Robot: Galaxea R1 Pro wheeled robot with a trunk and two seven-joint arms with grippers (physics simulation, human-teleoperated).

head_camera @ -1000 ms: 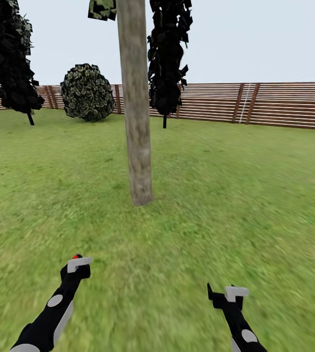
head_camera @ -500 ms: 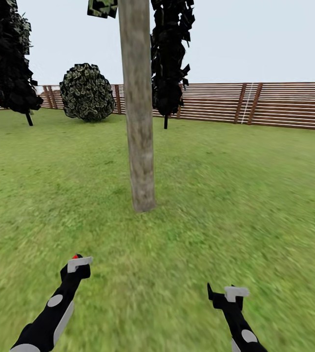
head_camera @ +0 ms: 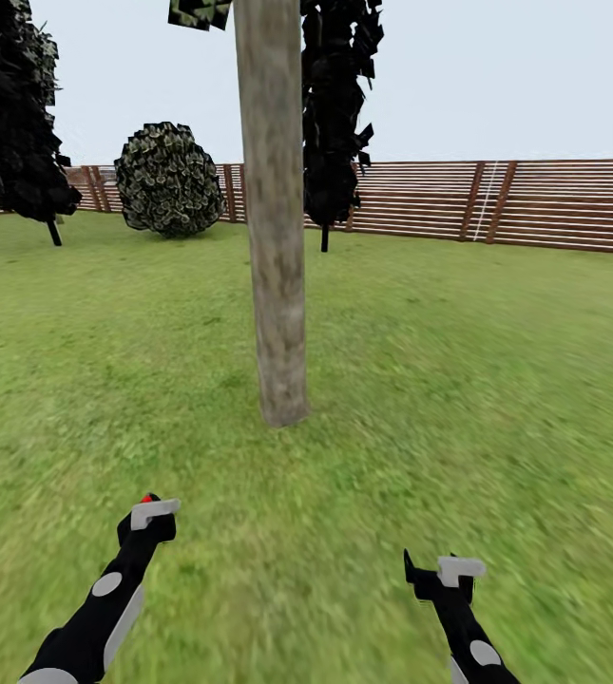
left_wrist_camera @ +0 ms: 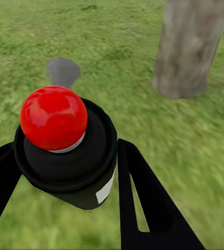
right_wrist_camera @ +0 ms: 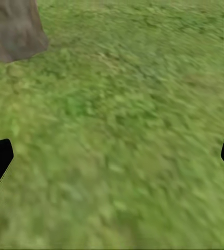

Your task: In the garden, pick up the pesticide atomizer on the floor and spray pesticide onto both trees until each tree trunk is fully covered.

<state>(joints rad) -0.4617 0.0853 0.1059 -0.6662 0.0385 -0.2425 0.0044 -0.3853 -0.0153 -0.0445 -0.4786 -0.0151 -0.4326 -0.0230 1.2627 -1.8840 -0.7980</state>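
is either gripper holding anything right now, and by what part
The left gripper holds the pesticide atomizer, its fingers clamped on either side of the black body just below the red cap. The right gripper is open and empty.

Red-topped black atomizer (left_wrist_camera: pixel 65 146) clamped upright before bare tan trunk (head_camera: pixel 276 237)

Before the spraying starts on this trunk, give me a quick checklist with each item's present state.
1. Atomizer in the left gripper: ok, black body with red cap sits between the fingers.
2. Right gripper free: ok, open over grass.
3. Tree trunk ahead: ok, upright, just right of the left arm's line.
4. Nozzle aimed at trunk: cannot tell, no nozzle visible.
5. Pesticide specks on bark: not ok, none visible.
6. Close enough to spray: cannot tell, grass lies between.
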